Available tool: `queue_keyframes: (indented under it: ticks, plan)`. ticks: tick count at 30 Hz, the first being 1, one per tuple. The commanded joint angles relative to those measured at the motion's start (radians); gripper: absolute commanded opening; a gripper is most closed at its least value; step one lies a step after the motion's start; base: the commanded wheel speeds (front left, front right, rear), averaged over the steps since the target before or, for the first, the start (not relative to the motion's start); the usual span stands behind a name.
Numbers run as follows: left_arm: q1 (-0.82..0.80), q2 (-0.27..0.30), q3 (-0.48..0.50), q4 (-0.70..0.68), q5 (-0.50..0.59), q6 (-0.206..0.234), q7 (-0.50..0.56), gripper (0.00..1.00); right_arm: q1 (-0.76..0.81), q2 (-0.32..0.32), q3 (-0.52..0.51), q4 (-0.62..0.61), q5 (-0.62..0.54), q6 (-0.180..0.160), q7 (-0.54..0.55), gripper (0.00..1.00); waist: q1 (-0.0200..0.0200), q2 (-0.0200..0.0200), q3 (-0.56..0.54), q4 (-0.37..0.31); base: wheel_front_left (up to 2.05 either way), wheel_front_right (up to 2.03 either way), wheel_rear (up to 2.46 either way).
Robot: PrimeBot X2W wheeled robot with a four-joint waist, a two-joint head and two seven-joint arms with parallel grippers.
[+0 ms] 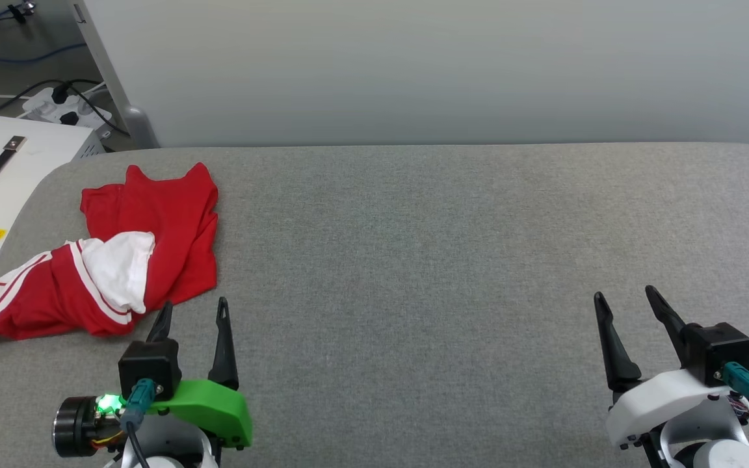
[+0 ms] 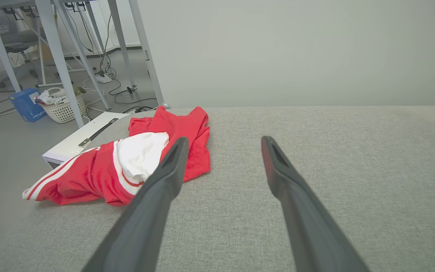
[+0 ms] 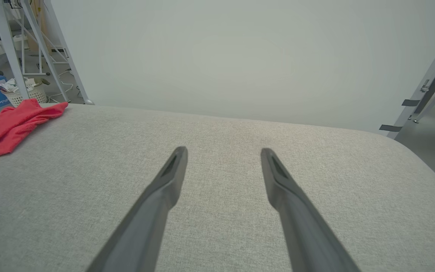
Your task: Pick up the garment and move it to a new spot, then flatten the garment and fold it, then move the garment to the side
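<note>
The garment (image 1: 153,221) is lying crumpled at the far-left part of the grey table (image 1: 413,260), right off the tips of the left gripper (image 1: 194,303).

That gripper is hovering with its fingers spread and gripping nothing. The heap is sitting just ahead and to its left, with its near hem close by the left finger and its long run slanting from the left edge toward the far side. The right gripper (image 1: 625,292) is waiting well apart, likewise spread and empty, so the left arm is looking the likelier to reach first.
</note>
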Motion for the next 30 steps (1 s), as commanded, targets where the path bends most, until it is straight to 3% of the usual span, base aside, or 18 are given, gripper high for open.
queue_keyframes:
  ticks: [1, 30]
  plan:
    - [-0.003, -0.001, -0.001, -0.004, -0.005, 0.006, -0.011, 1.0, 0.001, 0.0, -0.002, -0.011, 0.016, 0.0, -0.012, 1.0, 0.0, 0.0, 0.0, 0.0, 0.0, 0.0, 0.0]
    - [0.016, -0.002, -0.003, 0.005, -0.027, 0.016, -0.071, 1.0, 0.033, 0.0, 0.005, -0.019, 0.08, 0.0, -0.072, 1.0, 0.0, 0.0, -0.009, -0.003, 0.0, 0.0, 0.0]
